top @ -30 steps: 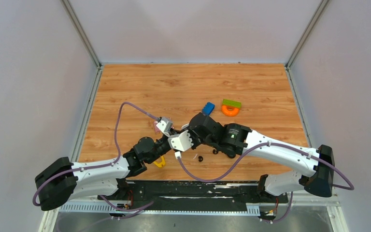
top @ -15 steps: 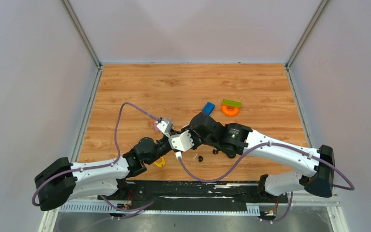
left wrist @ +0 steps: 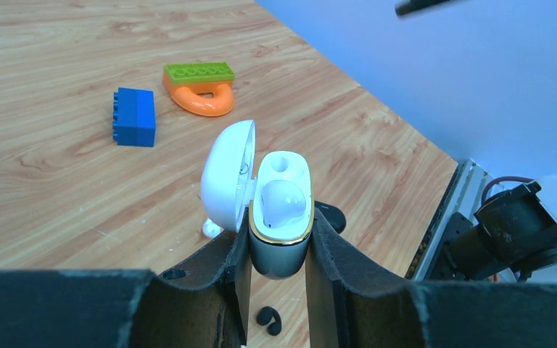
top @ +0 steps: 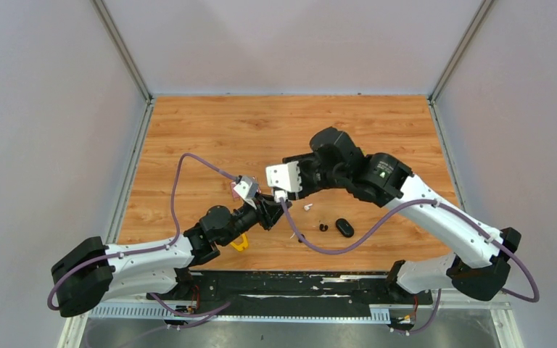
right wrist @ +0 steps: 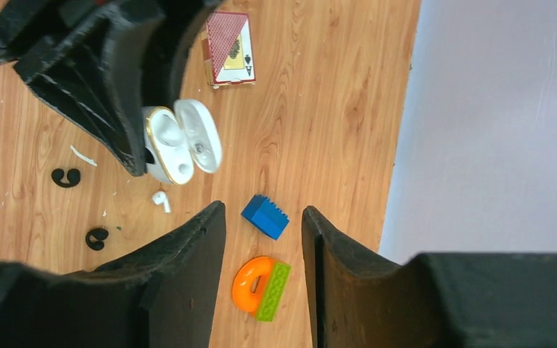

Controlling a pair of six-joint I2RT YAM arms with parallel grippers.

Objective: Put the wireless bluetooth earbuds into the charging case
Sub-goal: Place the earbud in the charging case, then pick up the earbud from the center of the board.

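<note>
The white charging case (left wrist: 279, 217) with a gold rim is upright, lid open, and my left gripper (left wrist: 279, 226) is shut on its lower body. One white earbud (left wrist: 284, 200) lies in a slot of the case; the slot behind it is empty. A second white earbud (right wrist: 161, 201) lies on the table beside the case (right wrist: 181, 145). Two black earbuds (right wrist: 65, 177) (right wrist: 96, 238) lie on the wood nearer the arms. My right gripper (right wrist: 262, 210) hangs high above the table, open, with nothing between its fingers.
A blue block (right wrist: 265, 216) and an orange ring with a green brick (right wrist: 261, 288) lie beyond the case. A playing-card box (right wrist: 230, 47) is to the left. A black oval case (top: 344, 228) and a yellow piece (top: 240, 243) lie near the front edge.
My right gripper has pulled away from the case, risen and turned, opening its jaws. The black oval case has come into view. My left arm has held still.
</note>
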